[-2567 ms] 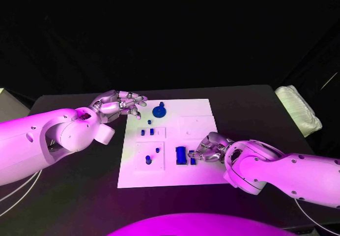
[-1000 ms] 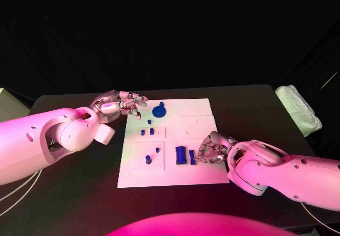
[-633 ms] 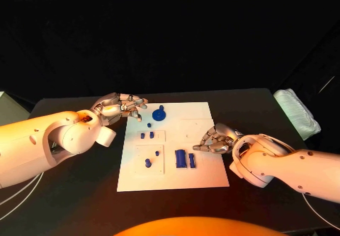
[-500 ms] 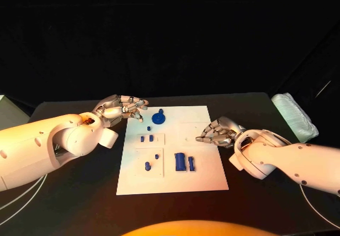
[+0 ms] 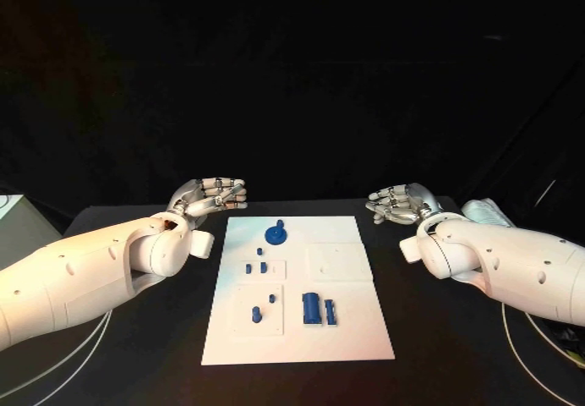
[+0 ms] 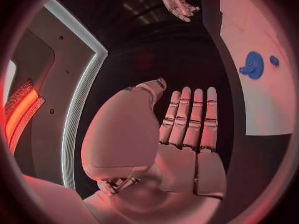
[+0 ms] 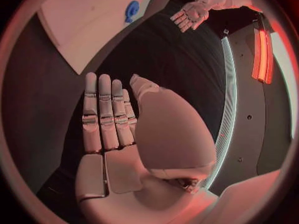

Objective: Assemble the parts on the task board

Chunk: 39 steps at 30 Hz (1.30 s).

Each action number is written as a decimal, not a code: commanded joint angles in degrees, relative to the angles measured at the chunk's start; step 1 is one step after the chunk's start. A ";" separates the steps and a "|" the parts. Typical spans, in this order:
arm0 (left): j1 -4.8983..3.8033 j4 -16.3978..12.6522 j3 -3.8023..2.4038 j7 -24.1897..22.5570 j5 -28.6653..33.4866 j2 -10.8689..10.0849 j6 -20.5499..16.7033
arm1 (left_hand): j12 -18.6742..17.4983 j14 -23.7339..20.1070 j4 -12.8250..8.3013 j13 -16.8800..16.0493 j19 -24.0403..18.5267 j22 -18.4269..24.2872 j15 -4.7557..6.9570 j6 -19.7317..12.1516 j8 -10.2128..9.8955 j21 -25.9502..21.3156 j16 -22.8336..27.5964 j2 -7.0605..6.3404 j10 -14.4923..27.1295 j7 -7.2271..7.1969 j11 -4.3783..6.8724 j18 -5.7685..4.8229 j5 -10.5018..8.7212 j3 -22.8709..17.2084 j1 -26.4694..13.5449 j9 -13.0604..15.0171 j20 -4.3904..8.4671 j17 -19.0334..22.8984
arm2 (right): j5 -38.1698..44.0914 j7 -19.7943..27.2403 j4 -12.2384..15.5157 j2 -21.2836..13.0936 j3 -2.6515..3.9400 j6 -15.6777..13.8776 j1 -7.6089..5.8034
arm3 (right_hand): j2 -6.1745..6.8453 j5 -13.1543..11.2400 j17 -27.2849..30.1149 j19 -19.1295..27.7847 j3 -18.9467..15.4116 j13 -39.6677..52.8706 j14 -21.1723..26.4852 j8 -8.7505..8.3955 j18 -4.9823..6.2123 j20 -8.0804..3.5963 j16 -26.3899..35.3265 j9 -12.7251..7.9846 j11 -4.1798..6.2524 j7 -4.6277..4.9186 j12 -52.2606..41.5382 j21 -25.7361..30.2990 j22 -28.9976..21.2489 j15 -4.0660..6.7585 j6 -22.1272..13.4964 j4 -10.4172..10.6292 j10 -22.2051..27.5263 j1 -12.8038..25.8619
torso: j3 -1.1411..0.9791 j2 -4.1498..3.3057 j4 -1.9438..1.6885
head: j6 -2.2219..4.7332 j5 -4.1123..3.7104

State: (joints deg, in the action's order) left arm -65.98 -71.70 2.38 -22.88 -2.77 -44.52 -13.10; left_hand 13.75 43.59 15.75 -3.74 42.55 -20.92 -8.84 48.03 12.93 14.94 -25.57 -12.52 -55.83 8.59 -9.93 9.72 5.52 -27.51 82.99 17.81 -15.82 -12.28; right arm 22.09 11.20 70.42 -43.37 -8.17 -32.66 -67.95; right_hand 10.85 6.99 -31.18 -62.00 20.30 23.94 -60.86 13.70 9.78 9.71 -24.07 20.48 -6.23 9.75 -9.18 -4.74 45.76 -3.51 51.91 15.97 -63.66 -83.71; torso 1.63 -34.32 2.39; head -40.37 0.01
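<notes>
Lying flat at the middle of the black surface (image 5: 146,355), the white task board (image 5: 347,317) carries the blue parts: a round knobbed part (image 5: 276,232) near its far edge, small pegs (image 5: 254,267) below that, and two upright blocks (image 5: 318,309) nearer the robot. The left robot hand (image 5: 214,195) hangs off the board's far left corner, holding nothing, fingers straight and side by side. The right robot hand (image 5: 400,202) hangs off the far right corner, likewise empty and flat.

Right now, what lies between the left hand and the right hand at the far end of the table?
In the head view, the far edge of the white task board and bare black table separate the left hand and right hand.
</notes>
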 commanded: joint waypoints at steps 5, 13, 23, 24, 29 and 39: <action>0.40 3.07 -0.02 -1.41 1.28 2.01 -0.99 | -13.75 -43.59 -15.75 3.74 -42.55 20.92 8.84 -48.03 -12.93 -14.94 25.57 12.52 55.83 -8.59 9.93 -9.72 -5.52 27.51 -24.73 -17.81 15.82 12.28 | -4.11 4.07 -1.74 1.37 0.16 2.05 0.02 | -10.85 -6.99 31.18 20.25 -20.30 -23.94 18.89 -13.70 -9.78 -9.71 24.07 -20.48 6.23 -9.75 9.18 4.74 -45.76 3.51 -51.91 -15.97 19.20 26.25 | -0.22 0.54 0.00 | 0.96 0.51; 1.17 0.06 -0.35 -2.19 1.49 1.70 -5.23 | -13.75 -43.59 -15.75 3.74 -42.55 20.92 8.84 -48.03 -12.93 -14.94 25.57 12.52 55.83 -8.59 9.93 -9.72 -5.52 27.51 -39.08 -17.81 15.82 12.28 | -7.71 6.97 2.52 0.83 1.76 -0.65 1.58 | -10.85 -6.99 31.18 62.00 -20.30 -23.94 60.86 -13.70 -9.78 -9.71 24.07 -20.48 6.23 -9.75 9.18 4.74 -45.76 3.51 -51.91 -15.97 63.66 40.86 | -0.81 1.64 -1.01 | 3.09 0.29; 4.04 -11.25 -1.61 -5.11 2.28 0.54 -21.16 | -13.75 -43.59 -15.75 3.74 -42.55 20.92 8.84 -48.03 -12.93 -14.94 25.57 12.52 55.83 -8.59 9.93 -9.72 -5.52 27.51 -82.99 -17.81 15.82 12.28 | -19.02 16.11 15.90 -0.86 6.80 -9.15 6.46 | -10.85 -6.99 31.18 62.00 -20.30 -23.94 60.86 -13.70 -9.78 -9.71 24.07 -20.48 6.23 -9.75 9.18 4.74 -45.76 3.51 -51.91 -15.97 63.66 83.71 | -1.63 3.14 -2.39 | 5.99 -0.01; 4.32 -12.32 -1.72 -5.38 2.36 0.43 -22.67 | -13.75 -43.59 -15.75 3.74 -42.55 20.92 8.84 -48.03 -12.93 -14.94 25.57 12.52 55.83 -8.59 9.93 -9.72 -5.52 27.51 -82.99 -17.81 15.82 12.28 | -19.77 16.71 16.78 -0.98 7.14 -9.71 6.79 | -10.85 -6.99 31.18 62.00 -20.30 -23.94 60.86 -13.70 -9.78 -9.71 24.07 -20.48 6.23 -9.75 9.18 4.74 -45.76 3.51 -51.91 -15.97 63.66 83.71 | -1.63 3.14 -2.39 | 5.99 -0.01; 5.37 -16.48 -2.19 -6.46 2.65 0.01 -28.53 | -13.75 -43.59 -15.75 3.74 -42.55 20.92 8.84 -48.03 -12.93 -14.94 25.57 12.52 55.83 -8.59 9.93 -9.72 -5.52 27.51 -82.99 -17.81 15.82 12.28 | -21.99 18.51 19.41 -1.31 8.13 -11.38 7.75 | -10.85 -6.99 31.18 62.00 -20.30 -23.94 60.86 -13.70 -9.78 -9.71 24.07 -20.48 6.23 -9.75 9.18 4.74 -45.76 3.51 -51.91 -15.97 63.66 83.71 | -1.63 3.14 -2.39 | 5.99 -0.01; 5.82 -18.25 -2.38 -6.91 2.77 -0.17 -31.02 | -13.75 -43.59 -15.75 3.74 -42.55 20.92 8.84 -48.03 -12.93 -14.94 25.57 12.52 55.83 -8.59 9.93 -9.72 -5.52 27.51 -82.99 -17.81 15.82 12.28 | -22.09 18.59 19.53 -1.33 8.17 -11.46 7.79 | -10.85 -6.99 31.18 62.00 -20.30 -23.94 60.86 -13.70 -9.78 -9.71 24.07 -20.48 6.23 -9.75 9.18 4.74 -45.76 3.51 -51.91 -15.97 63.66 83.71 | -1.63 3.14 -2.39 | 5.99 -0.01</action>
State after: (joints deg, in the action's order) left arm -60.16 -89.77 0.07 -28.05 -0.19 -44.73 -41.52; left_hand 0.37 0.20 -0.08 -0.05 0.29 -0.07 -0.01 0.31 0.19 0.19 -0.38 0.05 -0.21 0.00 -0.01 0.32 0.20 -0.31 0.37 0.05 0.11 -0.06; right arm 0.85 27.75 89.83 -44.69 -0.04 -43.31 -60.19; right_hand 0.01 0.29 -0.05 -0.27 0.31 0.05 -0.28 0.19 0.80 0.01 -0.17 0.05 0.01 -0.02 -0.22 -0.22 0.06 0.02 0.22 -0.09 -0.28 -0.32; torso 0.01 -31.20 0.01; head -34.38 0.00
